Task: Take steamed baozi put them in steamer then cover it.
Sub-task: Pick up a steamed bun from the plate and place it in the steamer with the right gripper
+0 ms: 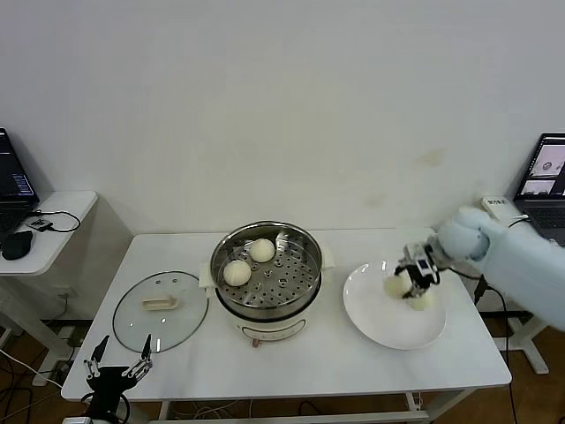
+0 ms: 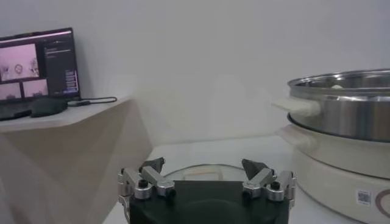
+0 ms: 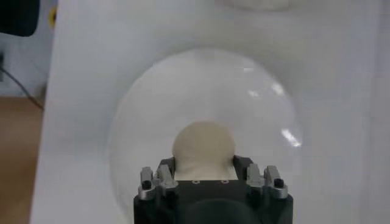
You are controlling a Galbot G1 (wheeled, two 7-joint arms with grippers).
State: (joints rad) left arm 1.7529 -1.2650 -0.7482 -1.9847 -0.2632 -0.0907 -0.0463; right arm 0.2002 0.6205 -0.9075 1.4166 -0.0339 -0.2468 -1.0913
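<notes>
Right gripper (image 1: 411, 284) is pinching one round cream-white steamed bun (image 3: 203, 146) over your flat white plate (image 1: 371, 309), fingers pressing its two sides; a second bun (image 1: 425, 300) is lying just beside it on the plate. Two more buns (image 1: 237, 272) are sitting in the shiny perforated steel steamer basket (image 1: 300, 284). Your clear glass lid with cream block handle (image 1: 161, 309) is lying flat on the white table (image 1: 353, 367), left of the steamer. Left gripper (image 1: 117, 368) is hanging at the table's near-left edge, fingers spread wide.
</notes>
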